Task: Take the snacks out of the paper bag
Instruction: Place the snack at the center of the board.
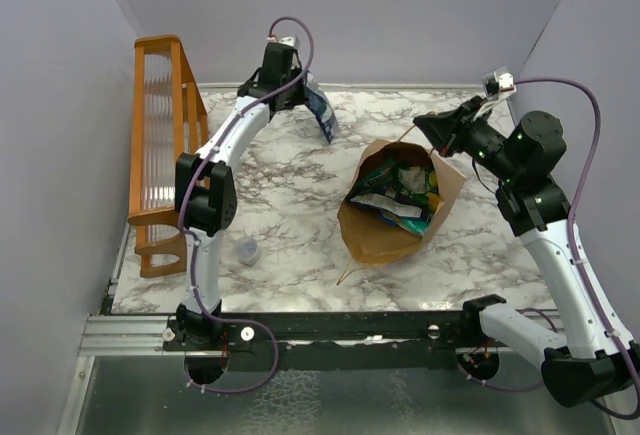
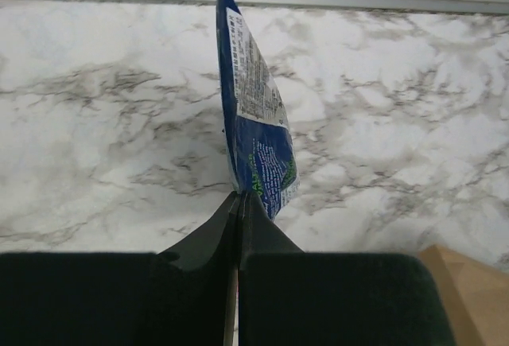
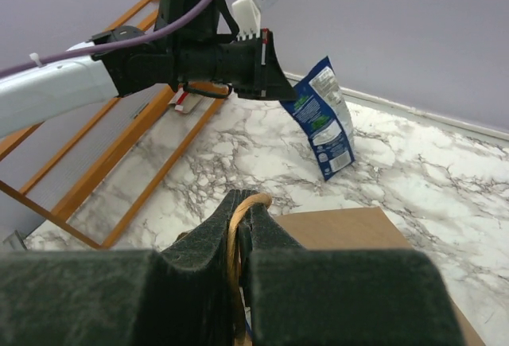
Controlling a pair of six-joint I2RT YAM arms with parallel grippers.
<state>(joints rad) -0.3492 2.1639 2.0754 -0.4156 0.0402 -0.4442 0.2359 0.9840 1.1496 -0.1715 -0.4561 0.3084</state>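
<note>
The brown paper bag (image 1: 375,240) lies tilted on the marble table at centre right, its mouth facing up and to the front. Several snacks (image 1: 400,190) in green, teal and orange foil fill it. My right gripper (image 1: 425,125) (image 3: 253,203) is shut on the bag's twisted handle (image 3: 236,235) at the upper rim, with the bag's brown side (image 3: 350,231) just beyond. My left gripper (image 1: 305,90) (image 2: 238,196) is at the back of the table, shut on one edge of a dark blue packet (image 1: 322,113) (image 2: 254,123) (image 3: 324,119). The packet hangs over the table near the back wall.
An orange wooden rack (image 1: 160,145) (image 3: 119,147) stands along the left wall. A small clear round cap (image 1: 247,251) lies on the table near the left arm's base. Purple walls close in the table at the back and on both sides.
</note>
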